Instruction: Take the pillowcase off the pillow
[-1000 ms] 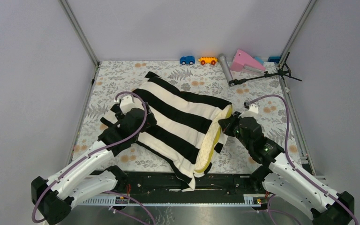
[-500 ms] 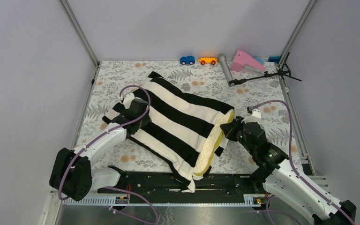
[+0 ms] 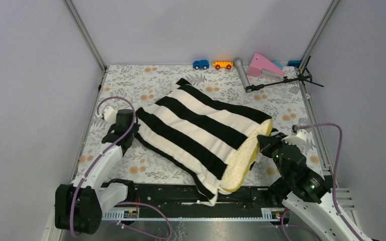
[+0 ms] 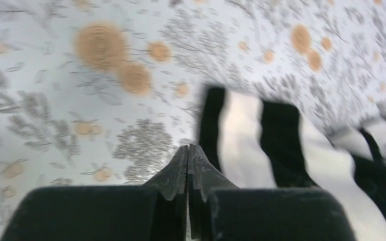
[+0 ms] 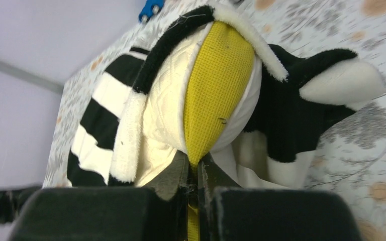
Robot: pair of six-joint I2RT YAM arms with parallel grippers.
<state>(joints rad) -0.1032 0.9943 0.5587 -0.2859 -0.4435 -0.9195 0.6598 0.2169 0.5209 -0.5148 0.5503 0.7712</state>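
- The pillow [image 3: 242,163] peeks from the mouth of the pillowcase [image 3: 196,128], slantwise on the floral cloth [image 3: 146,165]: closed end far-left, mouth near-right.
- The right gripper [image 5: 195,163], nearer the mouth, pinches the pillow's yellow band.
- The left gripper [image 4: 188,150], pressed together on nothing, sits just off the closed end.
- Since a second ago the bundle has slid rightward, and the left gripper has quit the stripes.

Left arm [image 3: 98,165], right arm [image 3: 301,175]: white shells, black joints, purple cable [image 3: 326,124] along each. Left gripper [image 4: 188,148], right gripper [image 5: 194,161]: dark tapered fingers, black housing at 6 o'clock.
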